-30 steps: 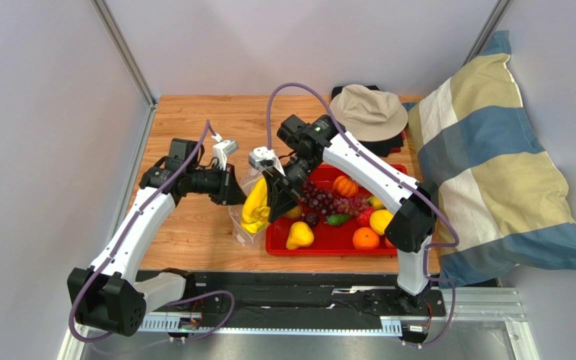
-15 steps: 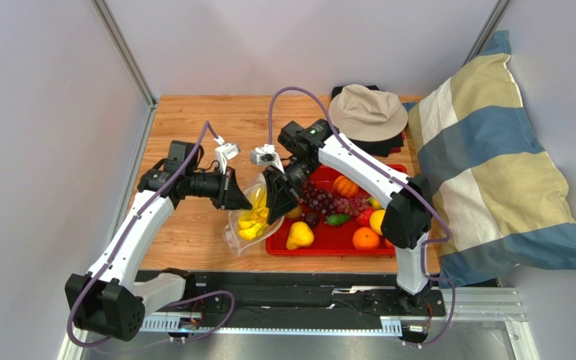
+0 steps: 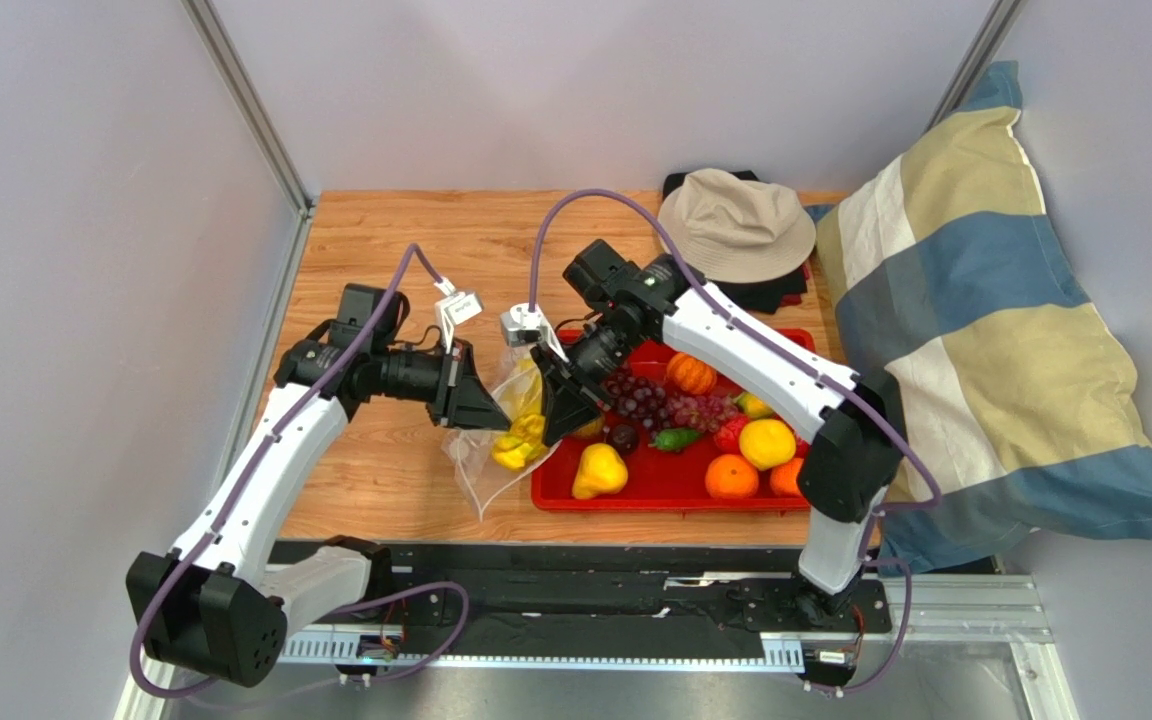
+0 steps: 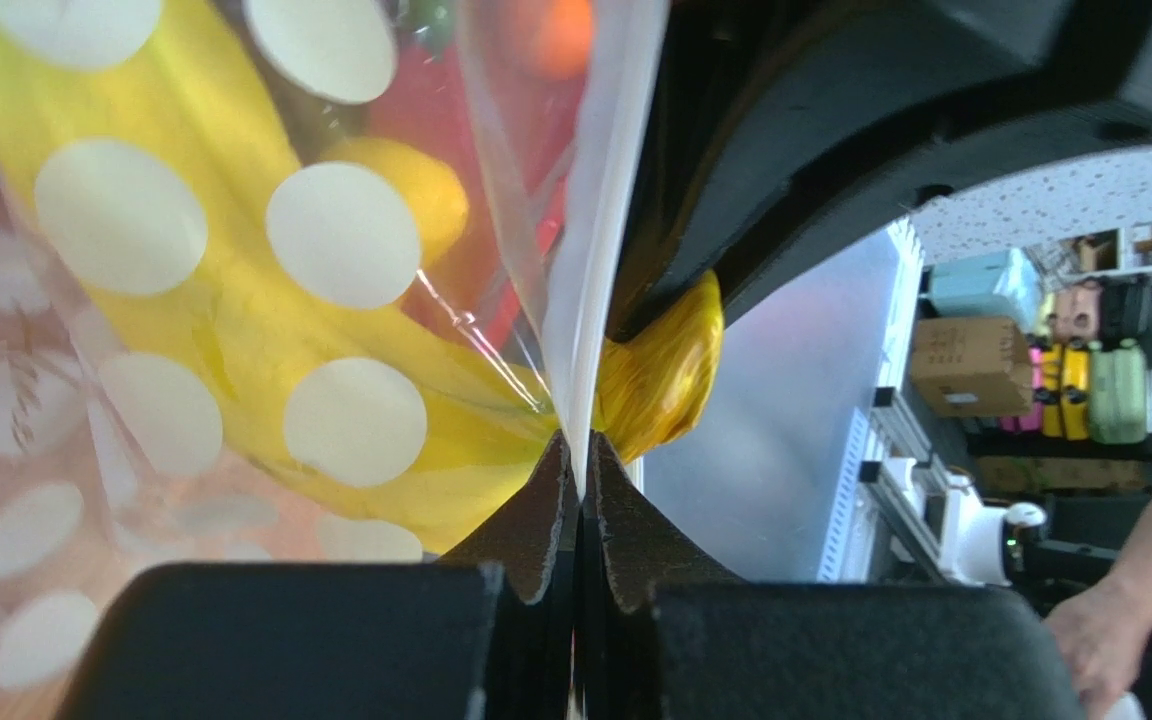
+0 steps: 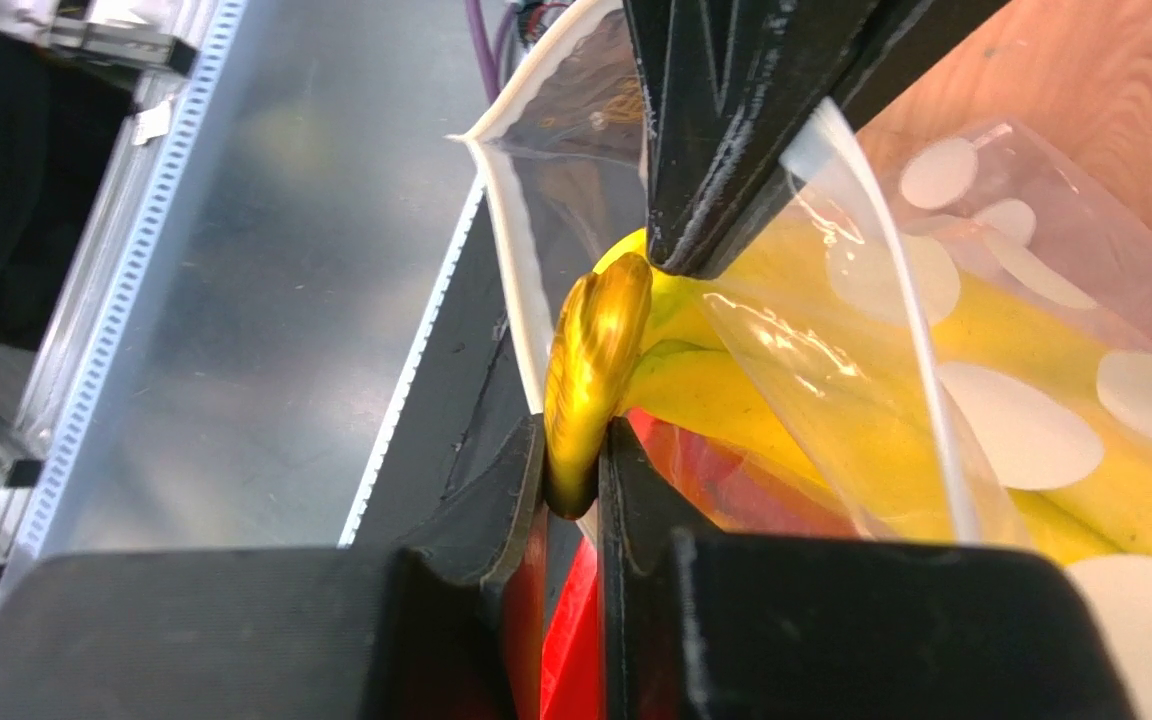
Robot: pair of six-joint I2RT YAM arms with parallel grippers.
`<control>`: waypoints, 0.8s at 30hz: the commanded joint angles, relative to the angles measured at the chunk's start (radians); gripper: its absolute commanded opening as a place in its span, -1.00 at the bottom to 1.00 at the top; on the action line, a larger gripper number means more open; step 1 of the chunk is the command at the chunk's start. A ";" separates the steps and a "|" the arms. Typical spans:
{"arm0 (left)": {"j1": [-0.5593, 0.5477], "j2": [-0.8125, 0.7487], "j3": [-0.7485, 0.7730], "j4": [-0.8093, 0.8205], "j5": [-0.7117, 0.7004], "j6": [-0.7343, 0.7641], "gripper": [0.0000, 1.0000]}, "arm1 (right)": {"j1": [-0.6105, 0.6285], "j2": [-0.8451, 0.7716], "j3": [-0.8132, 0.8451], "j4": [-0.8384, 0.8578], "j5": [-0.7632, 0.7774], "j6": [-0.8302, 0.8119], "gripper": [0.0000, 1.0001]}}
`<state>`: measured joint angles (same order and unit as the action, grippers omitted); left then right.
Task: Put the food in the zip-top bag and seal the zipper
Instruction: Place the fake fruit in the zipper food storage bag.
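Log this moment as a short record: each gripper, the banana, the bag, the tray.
left gripper: shut on the edge of the bag
right gripper: shut on the stem of the banana
banana: mostly inside the bag, stem end sticking out
bag: mouth open, not sealed
tray: holds pear, orange, grapes and other fruit

The clear, white-dotted bag hangs mouth-up with the yellow banana bunch mostly inside, its stem poking out. At its 3 o'clock lie grapes, a pear and an orange.
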<state>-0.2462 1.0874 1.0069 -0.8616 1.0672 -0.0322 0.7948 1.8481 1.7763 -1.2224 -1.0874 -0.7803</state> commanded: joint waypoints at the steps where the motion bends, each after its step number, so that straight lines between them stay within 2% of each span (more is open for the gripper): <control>1: 0.002 0.023 0.041 0.027 0.057 -0.101 -1.00 | 0.049 -0.147 -0.102 0.313 0.185 0.179 -1.00; 4: 0.005 0.025 0.047 0.088 0.047 -0.190 -1.00 | 0.092 -0.162 -0.132 0.327 0.301 0.136 -1.00; 10: 0.005 0.042 0.048 0.168 0.030 -0.331 -1.00 | 0.156 -0.139 -0.120 0.362 0.454 0.171 -1.00; 12: 0.007 0.049 0.045 0.176 0.025 -0.351 -1.00 | 0.161 -0.132 -0.103 0.391 0.481 0.197 -0.76; 13: 0.008 0.051 0.044 0.177 0.023 -0.359 -1.00 | 0.161 -0.130 -0.098 0.400 0.507 0.234 -0.40; 16: 0.028 0.046 0.016 0.205 0.028 -0.394 -1.00 | 0.156 -0.154 -0.090 0.417 0.544 0.315 0.10; 18: 0.059 0.043 -0.002 0.237 0.027 -0.408 -1.00 | 0.138 -0.199 -0.113 0.429 0.525 0.367 0.28; 20: 0.079 0.057 0.004 0.237 0.017 -0.399 -1.00 | 0.121 -0.234 -0.141 0.464 0.501 0.470 0.31; 24: 0.087 0.091 0.022 0.216 0.034 -0.348 -1.00 | 0.032 -0.293 -0.199 0.511 0.526 0.673 0.20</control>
<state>-0.1688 1.1519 1.0107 -0.6651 1.0657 -0.3954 0.9047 1.6474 1.6024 -0.8139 -0.5877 -0.3569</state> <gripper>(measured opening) 0.009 0.634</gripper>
